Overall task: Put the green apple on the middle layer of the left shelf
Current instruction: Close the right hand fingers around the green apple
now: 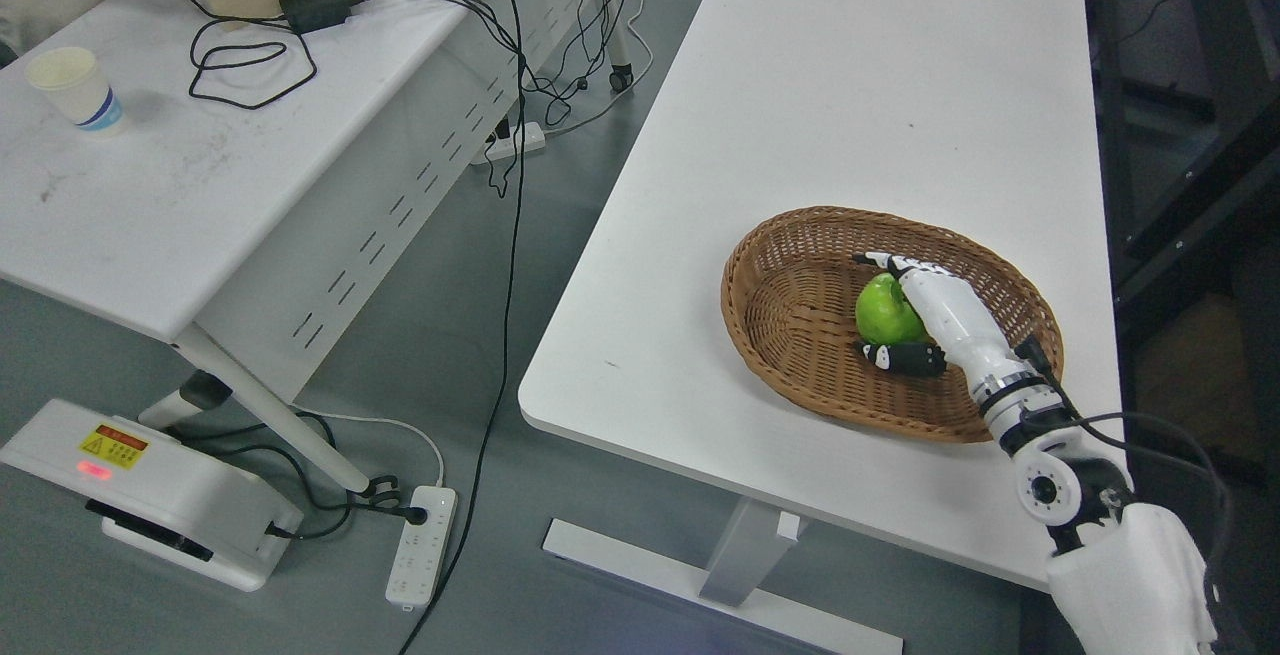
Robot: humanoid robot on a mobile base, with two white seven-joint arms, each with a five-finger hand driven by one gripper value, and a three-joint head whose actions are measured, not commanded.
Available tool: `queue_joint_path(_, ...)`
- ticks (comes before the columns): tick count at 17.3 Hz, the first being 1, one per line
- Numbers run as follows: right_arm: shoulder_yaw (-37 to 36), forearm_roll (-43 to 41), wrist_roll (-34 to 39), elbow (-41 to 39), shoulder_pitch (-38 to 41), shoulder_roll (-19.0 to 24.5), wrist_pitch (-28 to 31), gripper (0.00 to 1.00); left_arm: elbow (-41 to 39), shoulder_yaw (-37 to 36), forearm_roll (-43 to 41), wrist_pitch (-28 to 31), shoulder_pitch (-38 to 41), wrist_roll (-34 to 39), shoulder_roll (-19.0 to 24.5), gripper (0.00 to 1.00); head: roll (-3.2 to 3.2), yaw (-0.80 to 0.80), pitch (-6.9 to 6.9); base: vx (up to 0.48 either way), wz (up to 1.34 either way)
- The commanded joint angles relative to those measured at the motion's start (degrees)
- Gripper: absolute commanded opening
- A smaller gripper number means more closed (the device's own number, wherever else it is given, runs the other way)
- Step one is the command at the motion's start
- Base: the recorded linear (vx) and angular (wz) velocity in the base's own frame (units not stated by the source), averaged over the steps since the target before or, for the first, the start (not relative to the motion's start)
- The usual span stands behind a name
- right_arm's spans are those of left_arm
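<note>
The white right hand [915, 310] cups the round green apple [884, 310] from its right — fingers still partly open around it — inside the woven wicker basket [800, 335].

Even, cool overhead light w/ soft, faint shadows; white tabletop [860, 105] reads bright but not blown out. Basket [800, 235] throws slight shade on its inner wall. Right edge falls off dark. Focus sharp thru centre; mild wide-angle stretch at corners. Red lamp glows on floor unit [150, 495], lower left.
</note>
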Motion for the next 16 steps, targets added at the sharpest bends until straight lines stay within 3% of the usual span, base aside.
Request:
queue_joint_path(1,0.3,1.1,0.7,1.8,-0.2,-0.8,0.1,0.39,0.0,0.0,0.0,0.0,0.0,0.0,1.0,1.0,0.0,0.0,0.0,0.0,0.0)
queue_joint_path(4,-1.4,0.6,4.1,1.8,0.3,-0.7,0.1,0.28,0.0,-0.1,0.0,0.0,0.0,0.0,1.0,1.0,0.0,0.0,0.0,0.0,0.0)
queue_joint_path(6,-5.1,-0.3,6.2,1.7,1.3,-0.7,-0.4,0.0,0.0,0.0,0.0,0.0,0.0,0.0,1.0,1.0,0.0,0.0,0.0,0.0,0.0)
queue_joint_path(10,-17.0,-7.5,18.1,0.9,2.3,5.4,-0.9,0.0,0.0,0.0,0.0,0.0,0.0,0.0,1.0,1.0,0.0,0.0,0.0,0.0,0.0)
queue_joint_path(16,-24.9,-17.4,17.5,-3.5,3.4,8.4,-0.7,0.0,0.0,0.0,0.0,0.0,0.0,0.0,1.0,1.0,0.0,0.0,0.0,0.0,0.0)
